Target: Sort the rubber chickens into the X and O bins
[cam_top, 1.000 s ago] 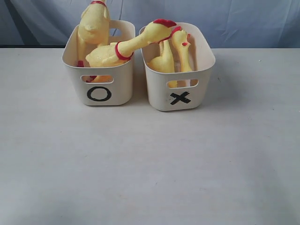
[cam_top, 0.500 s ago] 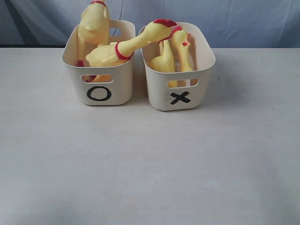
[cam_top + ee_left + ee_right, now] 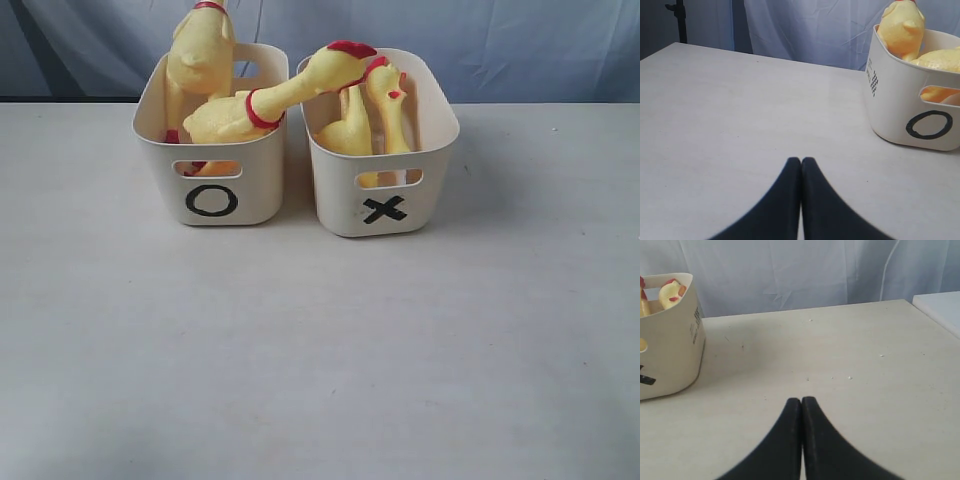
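Two cream bins stand side by side at the back of the table. The O bin [image 3: 212, 190] on the left holds two yellow rubber chickens: one upright [image 3: 200, 50], one lying [image 3: 225, 118] with its neck and red comb stretched over the X bin [image 3: 385, 200]. The X bin holds two more chickens [image 3: 352, 130] [image 3: 390, 100]. Neither arm shows in the exterior view. My left gripper [image 3: 801, 160] is shut and empty above bare table, well short of the O bin [image 3: 920, 125]. My right gripper [image 3: 801, 400] is shut and empty, off to the side of the X bin [image 3: 667, 355].
A pale blue cloth hangs behind the table [image 3: 320, 350]. In the right wrist view a white block [image 3: 940, 307] sits by the table's far edge. A dark stand [image 3: 680, 20] rises beyond the table in the left wrist view.
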Motion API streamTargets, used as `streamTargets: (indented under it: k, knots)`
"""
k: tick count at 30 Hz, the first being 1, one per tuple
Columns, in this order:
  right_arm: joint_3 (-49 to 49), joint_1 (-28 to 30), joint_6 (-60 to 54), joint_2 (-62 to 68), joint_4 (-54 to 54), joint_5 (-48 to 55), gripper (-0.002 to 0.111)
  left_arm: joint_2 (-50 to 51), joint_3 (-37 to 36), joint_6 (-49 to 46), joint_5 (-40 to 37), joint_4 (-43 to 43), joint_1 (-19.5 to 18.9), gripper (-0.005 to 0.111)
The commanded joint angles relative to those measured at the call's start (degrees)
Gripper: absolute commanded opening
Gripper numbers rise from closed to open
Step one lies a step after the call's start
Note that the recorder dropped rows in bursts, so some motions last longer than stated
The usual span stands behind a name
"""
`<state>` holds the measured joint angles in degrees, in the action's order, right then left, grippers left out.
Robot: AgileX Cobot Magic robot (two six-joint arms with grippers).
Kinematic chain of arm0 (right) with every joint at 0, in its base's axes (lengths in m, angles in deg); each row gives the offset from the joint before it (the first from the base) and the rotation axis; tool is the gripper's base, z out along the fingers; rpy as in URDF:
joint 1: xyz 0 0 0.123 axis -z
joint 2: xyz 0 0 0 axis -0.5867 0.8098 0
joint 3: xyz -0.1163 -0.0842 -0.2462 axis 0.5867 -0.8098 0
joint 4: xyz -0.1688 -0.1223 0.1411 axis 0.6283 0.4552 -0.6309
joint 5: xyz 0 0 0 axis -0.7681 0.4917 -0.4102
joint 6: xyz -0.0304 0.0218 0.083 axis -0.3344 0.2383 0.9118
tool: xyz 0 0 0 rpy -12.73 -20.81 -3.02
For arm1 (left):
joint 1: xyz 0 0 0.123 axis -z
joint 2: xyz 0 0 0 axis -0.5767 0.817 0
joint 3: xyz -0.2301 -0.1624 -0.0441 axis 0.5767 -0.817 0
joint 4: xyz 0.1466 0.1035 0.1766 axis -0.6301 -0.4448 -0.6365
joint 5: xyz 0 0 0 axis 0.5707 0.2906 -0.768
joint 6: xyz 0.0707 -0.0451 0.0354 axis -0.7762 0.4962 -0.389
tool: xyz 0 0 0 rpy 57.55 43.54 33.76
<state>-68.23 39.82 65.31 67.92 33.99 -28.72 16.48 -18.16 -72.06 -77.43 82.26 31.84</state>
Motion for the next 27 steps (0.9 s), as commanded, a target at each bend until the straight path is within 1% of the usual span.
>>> streamTargets:
  k: [1, 5, 27]
  knots:
    - [-0.1, -1.1, 0.6, -0.4, 1.4, 0.0, -0.001, 0.2, 0.3, 0.0, 0.5, -0.1, 0.0, 0.000]
    - [-0.1, -2.3, 0.7, -0.4, 1.3, 0.1, -0.001, 0.2, 0.3, 0.0, 0.5, -0.1, 0.0, 0.000]
    - [-0.1, -2.3, 0.4, -0.4, 0.9, -0.3, -0.001, 0.2, 0.3, 0.0, 0.5, -0.1, 0.0, 0.000]
